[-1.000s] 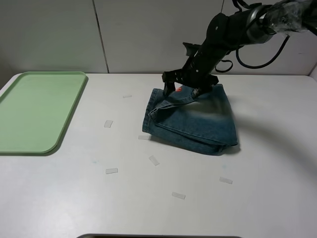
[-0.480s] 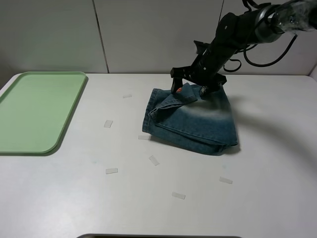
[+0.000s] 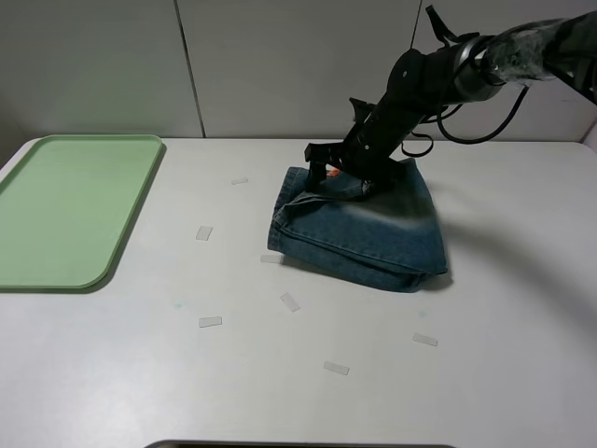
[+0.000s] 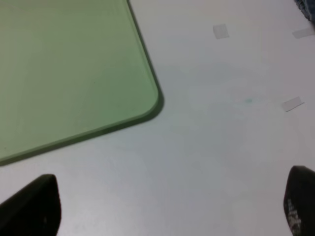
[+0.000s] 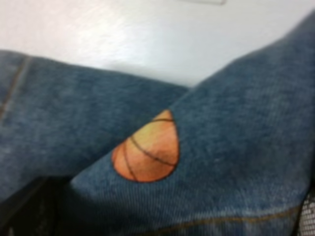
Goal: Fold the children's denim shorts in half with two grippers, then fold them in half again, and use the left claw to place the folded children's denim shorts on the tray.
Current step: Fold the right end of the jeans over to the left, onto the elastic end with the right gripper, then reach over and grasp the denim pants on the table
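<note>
Your shorts lie on the counter right of its middle, toward the far edge, as a thick, roughly square bundle. Layered edges show along the near side and a loose flap stands up at the far left corner. From that I judge the folding to be done or nearly so.

Your right gripper hangs low over that raised flap with its jaws spread wide and nothing clamped. Its wrist view is filled with blurred denim and an orange patch.

Your left gripper is open too, above bare counter just beside a rounded corner of the tray, which lies at the left edge, well apart from the shorts.

Next, press the flap flat if it springs, clear the right arm, then bring the left gripper across to pinch every layer.
</note>
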Robot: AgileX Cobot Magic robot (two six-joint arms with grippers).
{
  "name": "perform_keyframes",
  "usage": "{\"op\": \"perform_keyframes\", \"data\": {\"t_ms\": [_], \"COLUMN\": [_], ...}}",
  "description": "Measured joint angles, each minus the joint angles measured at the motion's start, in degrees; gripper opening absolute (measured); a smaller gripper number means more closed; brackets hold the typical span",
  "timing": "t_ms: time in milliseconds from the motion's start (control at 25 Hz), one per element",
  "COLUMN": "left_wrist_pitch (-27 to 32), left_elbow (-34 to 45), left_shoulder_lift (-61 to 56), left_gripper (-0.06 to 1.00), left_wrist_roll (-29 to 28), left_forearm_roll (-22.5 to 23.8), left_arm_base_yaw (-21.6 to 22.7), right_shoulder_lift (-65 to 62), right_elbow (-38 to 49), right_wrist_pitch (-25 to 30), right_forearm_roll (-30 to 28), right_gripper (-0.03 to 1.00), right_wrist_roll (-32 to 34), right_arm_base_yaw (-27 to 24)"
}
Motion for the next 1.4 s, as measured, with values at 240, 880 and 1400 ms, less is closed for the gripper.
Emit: {"op": "perform_keyframes", "data": {"t_ms": [240,880,1400], "left_wrist_pitch": [0.0,0.0,-0.1], "left_elbow": [0.0,0.0,0.0], "left_shoulder_lift": [0.0,0.0,0.0], "left_gripper": [0.9,0.9,0.9], "left_wrist_roll": [0.0,0.0,0.0], "left_forearm_roll": [0.0,0.0,0.0], "left_arm_base_yaw": [0.0,0.0,0.0], "right_shoulder_lift": [-0.1,-0.3,-10.2], "right_elbow": [-0.7,-11.7,-8.9], "right_wrist_pitch": [0.0,2.1,8.0], "right_forearm_roll": [0.2,-4.2,-27.2], "right_gripper": [0.68,0.68,0.69], "right_wrist_roll": [0.0,0.0,1.8], "right_arm_base_yaw": [1.9,7.2,6.7]}}
